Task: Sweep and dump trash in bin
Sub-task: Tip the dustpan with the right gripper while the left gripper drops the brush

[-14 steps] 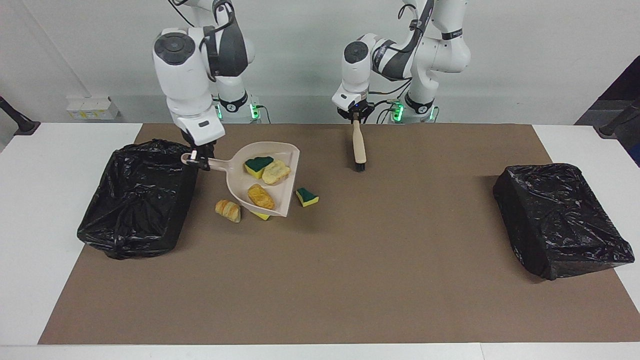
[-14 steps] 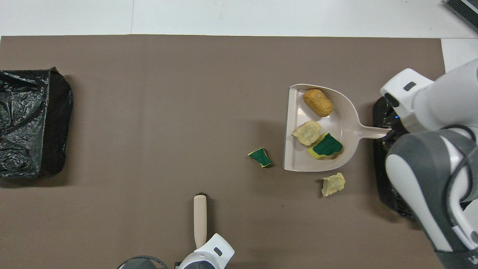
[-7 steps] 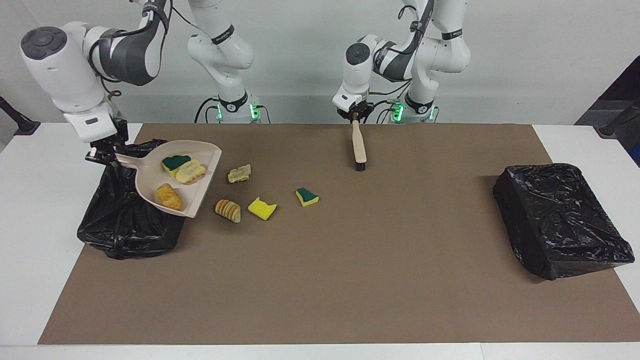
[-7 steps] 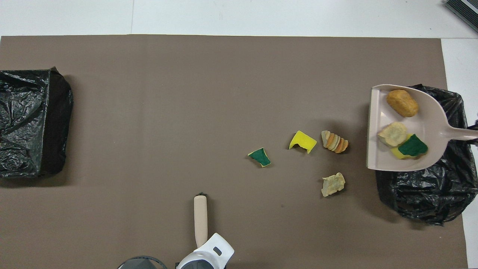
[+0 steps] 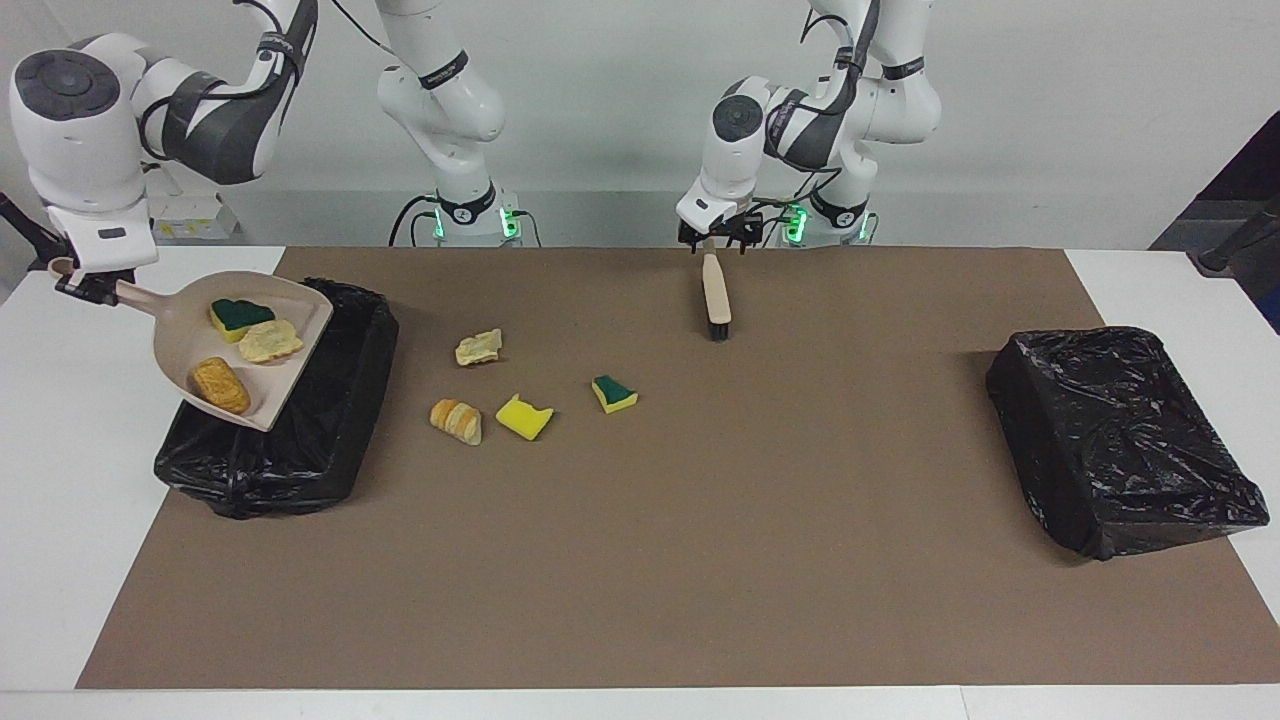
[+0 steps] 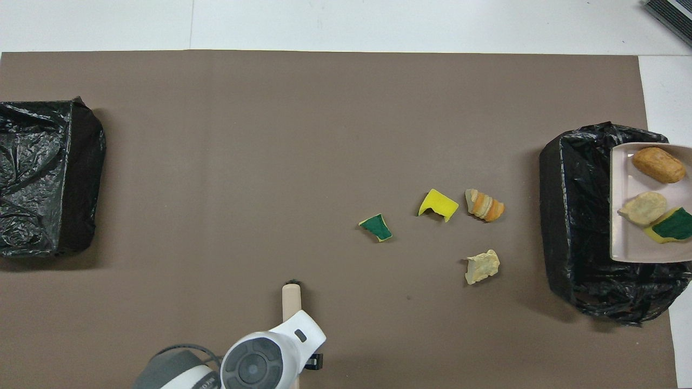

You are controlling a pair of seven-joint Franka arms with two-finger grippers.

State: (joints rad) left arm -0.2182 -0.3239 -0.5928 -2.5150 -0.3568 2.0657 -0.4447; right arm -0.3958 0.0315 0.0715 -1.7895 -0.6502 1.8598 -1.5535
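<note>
My right gripper is shut on the handle of the beige dustpan, which it holds up over the black-lined bin. The pan carries three trash pieces: a green-backed sponge, a pale bread lump and an orange lump. Several more pieces lie on the mat beside the bin: a pale wad, a striped bread lump, a yellow sponge and a green-topped sponge. My left gripper stands open just above the handle end of the brush, which lies on the mat.
A second black-bagged box sits at the left arm's end of the brown mat. In the overhead view the left arm's wrist covers the near end of the brush. White table borders the mat.
The right arm carried the loaded dustpan from above the mat to over the bin, uncovering trash it had hidden. The left gripper opened, let go of the brush and rose slightly.
</note>
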